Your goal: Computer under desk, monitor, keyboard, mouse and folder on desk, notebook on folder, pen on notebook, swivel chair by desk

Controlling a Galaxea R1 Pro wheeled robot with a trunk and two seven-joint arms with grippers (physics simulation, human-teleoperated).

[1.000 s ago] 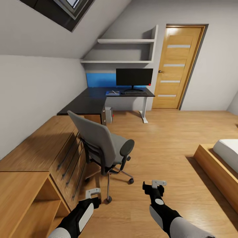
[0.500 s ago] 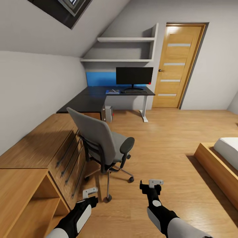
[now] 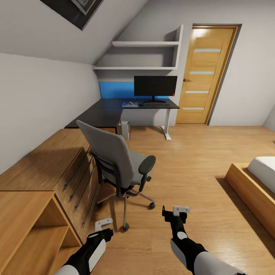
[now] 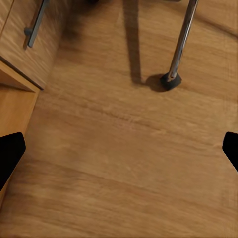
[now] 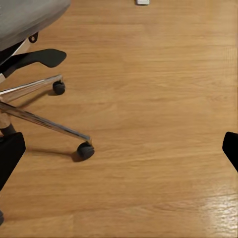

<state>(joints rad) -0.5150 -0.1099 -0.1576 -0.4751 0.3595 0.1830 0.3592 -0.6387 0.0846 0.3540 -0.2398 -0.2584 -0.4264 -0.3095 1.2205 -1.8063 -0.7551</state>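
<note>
My left claw and my right claw both hang low over the wooden floor, each spread wide and holding nothing (in the wrist views their dark fingertips sit at opposite edges with bare boards between). The grey swivel chair stands just ahead of my left claw, its back turned toward me and its seat facing the far table; I cannot see whether a folder lies on the seat. One chair leg and its caster are close to my left claw, and another caster is near my right.

On the table, well beyond the chair, the black monitor stands upright, the keyboard lies just in front of it, and a blue notebook lies beside the keyboard. The computer sits on the floor under the table. A wooden door stands beside the table.
</note>
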